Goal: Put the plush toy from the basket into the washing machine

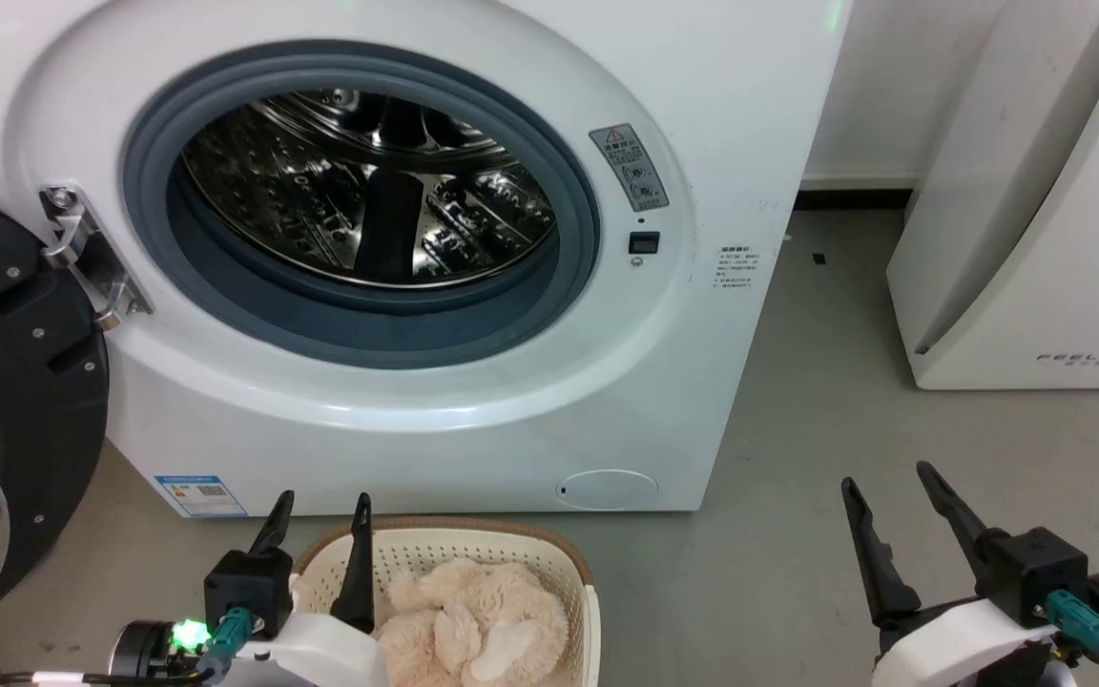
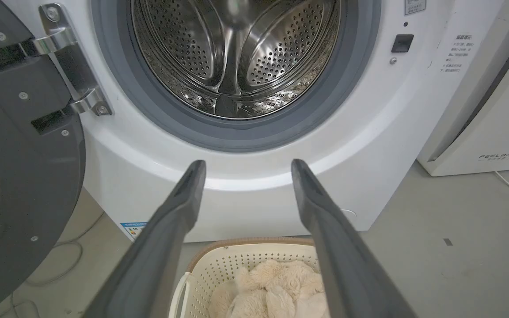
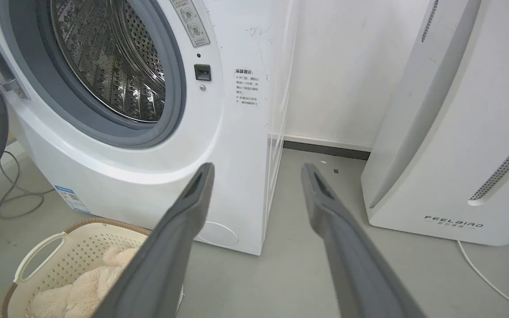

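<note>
The plush toy lies in the basket, which stands on the floor just before the washing machine. Nothing is grasped yet. The left claw is held with its fingers apart near the left rim of the basket. The right claw is also spread and empty, well to the right over bare floor.

For the pick, the left claw should probably be lowered into the thick middle of the toy, not onto a loose limb, so that enough pile is gathered before closing. The basket rim is to be avoided. The door is swung open to the left, so the way up to the drum seems free.

In the left wrist view the drum is seen almost straight on, with the toy low between the fingers. By the right wrist view a white handle of the basket and cables on the floor are added. From the head view the position of both claws is judged together.
</note>
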{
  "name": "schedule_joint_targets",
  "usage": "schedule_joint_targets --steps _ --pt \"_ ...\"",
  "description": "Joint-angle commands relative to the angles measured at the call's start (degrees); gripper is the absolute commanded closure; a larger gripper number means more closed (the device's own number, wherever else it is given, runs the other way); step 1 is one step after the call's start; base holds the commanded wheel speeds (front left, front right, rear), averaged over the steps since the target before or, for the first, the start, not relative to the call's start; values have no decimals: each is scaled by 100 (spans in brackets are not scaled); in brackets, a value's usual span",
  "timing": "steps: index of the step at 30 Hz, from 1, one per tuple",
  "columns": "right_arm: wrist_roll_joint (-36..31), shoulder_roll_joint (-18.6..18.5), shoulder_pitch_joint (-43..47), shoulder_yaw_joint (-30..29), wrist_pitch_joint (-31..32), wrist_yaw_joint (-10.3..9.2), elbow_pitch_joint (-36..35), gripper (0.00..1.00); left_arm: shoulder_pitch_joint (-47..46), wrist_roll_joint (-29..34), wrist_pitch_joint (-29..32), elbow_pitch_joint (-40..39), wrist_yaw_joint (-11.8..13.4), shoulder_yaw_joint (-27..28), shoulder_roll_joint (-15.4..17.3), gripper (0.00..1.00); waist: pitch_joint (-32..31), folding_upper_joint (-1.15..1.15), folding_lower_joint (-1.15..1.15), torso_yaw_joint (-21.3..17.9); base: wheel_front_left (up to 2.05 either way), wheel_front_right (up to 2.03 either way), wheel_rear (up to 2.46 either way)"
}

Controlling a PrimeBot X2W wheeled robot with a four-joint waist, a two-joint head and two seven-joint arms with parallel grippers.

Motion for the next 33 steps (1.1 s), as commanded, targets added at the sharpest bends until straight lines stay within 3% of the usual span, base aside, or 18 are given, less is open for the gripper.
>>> schedule_joint_targets --steps 1,13,33 --pt "41 1 -88 -19 -75 -1 -2 0 -126 -31 -53 51 -38 -27 1 0 45 0 0 -11 0 0 0" --pt "59 1 -223 -23 -218 -2 -37 0 -459 -66 -197 604 -145 -142 28 0 448 0 0 -91 0 0 0" --pt "149 1 -451 -3 -456 -3 -120 0 -1488 -275 -405 2324 -340 -511 185 0 1280 0 0 -329 0 0 0"
